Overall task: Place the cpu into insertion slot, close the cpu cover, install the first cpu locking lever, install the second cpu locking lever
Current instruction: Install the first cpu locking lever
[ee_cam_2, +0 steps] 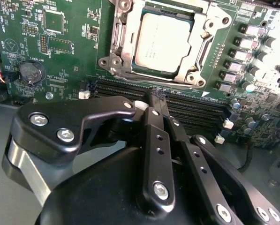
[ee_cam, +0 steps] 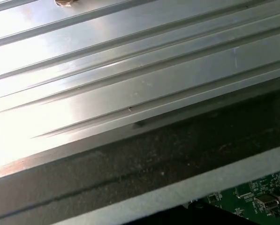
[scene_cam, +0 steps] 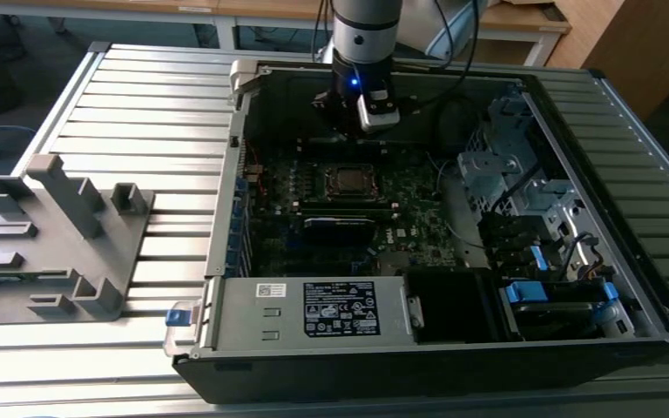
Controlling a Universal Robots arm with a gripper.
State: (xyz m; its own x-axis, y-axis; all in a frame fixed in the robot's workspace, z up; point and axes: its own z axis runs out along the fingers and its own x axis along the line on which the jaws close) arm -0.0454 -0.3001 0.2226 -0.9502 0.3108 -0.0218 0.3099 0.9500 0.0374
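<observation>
While the arm reaches down into the open computer case [scene_cam: 451, 261] in the exterior view, its hand [scene_cam: 364, 117] hangs near the case's far wall, above the motherboard [scene_cam: 347, 205]; the slatted desk [scene_cam: 137, 113] lies open toward that view's left, where a grey fixture [scene_cam: 50, 235] stands. In the second wrist view, the hand [ee_cam_2: 157, 97] is clenched on nothing, its fingers [ee_cam_2: 154, 122] pressed together above the memory slots [ee_cam_2: 130, 90]. The cpu [ee_cam_2: 162, 42] sits in its socket, the cpu cover [ee_cam_2: 196, 44] framing it. In the first wrist view, the desk's ridges [ee_cam: 130, 70] meet the case's dark edge [ee_cam: 154, 154].
</observation>
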